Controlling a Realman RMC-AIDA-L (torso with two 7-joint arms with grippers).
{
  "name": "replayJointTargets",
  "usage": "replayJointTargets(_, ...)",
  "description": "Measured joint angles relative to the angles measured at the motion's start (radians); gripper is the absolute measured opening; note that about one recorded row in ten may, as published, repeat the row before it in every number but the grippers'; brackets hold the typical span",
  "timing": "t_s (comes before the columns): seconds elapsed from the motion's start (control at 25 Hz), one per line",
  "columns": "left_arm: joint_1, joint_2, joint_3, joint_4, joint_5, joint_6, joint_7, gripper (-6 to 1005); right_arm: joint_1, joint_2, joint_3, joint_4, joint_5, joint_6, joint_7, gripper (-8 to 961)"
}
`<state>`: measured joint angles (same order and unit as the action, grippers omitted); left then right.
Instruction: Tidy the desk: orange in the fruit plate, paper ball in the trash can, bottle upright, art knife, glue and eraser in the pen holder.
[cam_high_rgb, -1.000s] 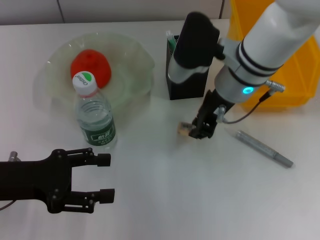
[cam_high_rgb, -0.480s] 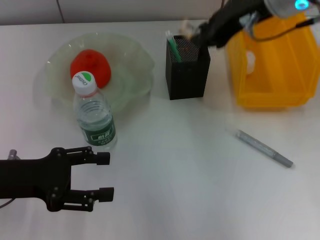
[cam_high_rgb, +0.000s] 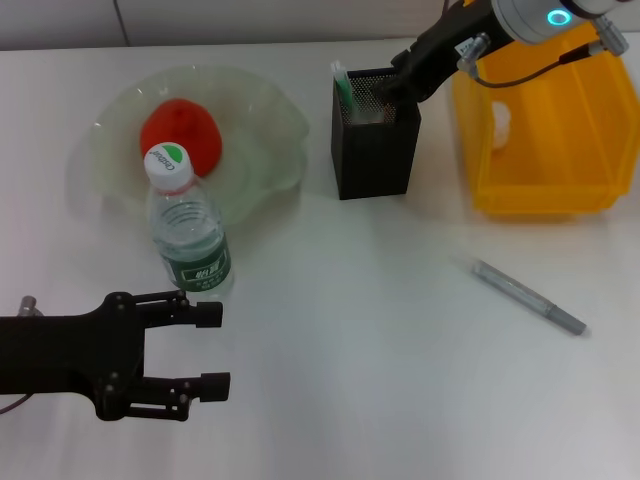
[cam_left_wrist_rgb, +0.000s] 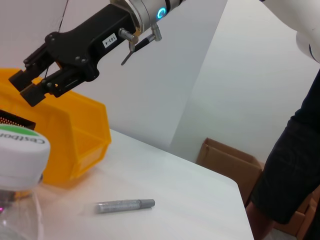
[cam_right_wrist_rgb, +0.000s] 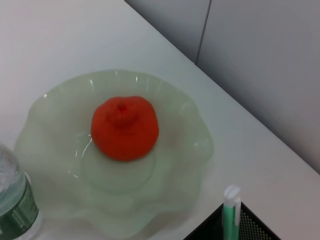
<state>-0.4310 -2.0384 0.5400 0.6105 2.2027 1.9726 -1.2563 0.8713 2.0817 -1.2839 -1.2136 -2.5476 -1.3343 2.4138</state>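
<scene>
My right gripper (cam_high_rgb: 390, 88) hangs at the mouth of the black mesh pen holder (cam_high_rgb: 375, 140); it also shows in the left wrist view (cam_left_wrist_rgb: 27, 87). The eraser is a pale blur inside the holder. A green and white stick (cam_high_rgb: 343, 82) stands in the holder. The orange (cam_high_rgb: 180, 135) lies in the pale green fruit plate (cam_high_rgb: 270, 110). The bottle (cam_high_rgb: 190, 235) stands upright in front of the plate. A silver art knife (cam_high_rgb: 528, 297) lies on the table at the right. My left gripper (cam_high_rgb: 212, 350) is open and empty, low on the left below the bottle. The paper ball is not clearly in view.
The yellow trash can (cam_high_rgb: 545, 140) stands right of the pen holder, under my right arm. A pale patch (cam_high_rgb: 500, 122) shows through its wall. In the left wrist view a cardboard box (cam_left_wrist_rgb: 225, 160) stands beyond the table edge.
My right gripper carried the eraser up from the table to above the pen holder, then dropped to its mouth. The eraser now shows blurred inside the holder. The left arm has not moved.
</scene>
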Motion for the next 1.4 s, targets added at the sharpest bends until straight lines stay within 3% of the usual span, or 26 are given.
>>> replayJointTargets(0.2, 0.002, 0.000, 0.000, 0.000, 0.000, 0.000, 0.000, 838, -0.018, 0.000, -0.002, -0.059, 0.000, -0.056, 0.002, 416)
replayJointTargets(0.4, 0.007, 0.002, 0.000, 0.000, 0.000, 0.000, 0.000, 838, -0.067, 0.000, -0.002, -0.197, -0.008, -0.284, 0.009, 506)
replayJointTargets(0.48, 0.007, 0.003, 0.000, 0.000, 0.000, -0.002, 0.000, 838, -0.093, 0.002, -0.027, -0.193, -0.041, -0.360, 0.011, 505)
replayJointTargets(1.0, -0.004, -0.004, 0.000, 0.000, 0.000, -0.007, 0.000, 838, -0.179, 0.005, -0.163, -0.063, -0.139, -0.306, 0.051, 500)
replayJointTargets(1.4, -0.010, -0.005, 0.001, 0.000, 0.000, -0.008, -0.006, 838, -0.171, 0.003, -0.182, 0.066, -0.142, -0.176, 0.048, 445)
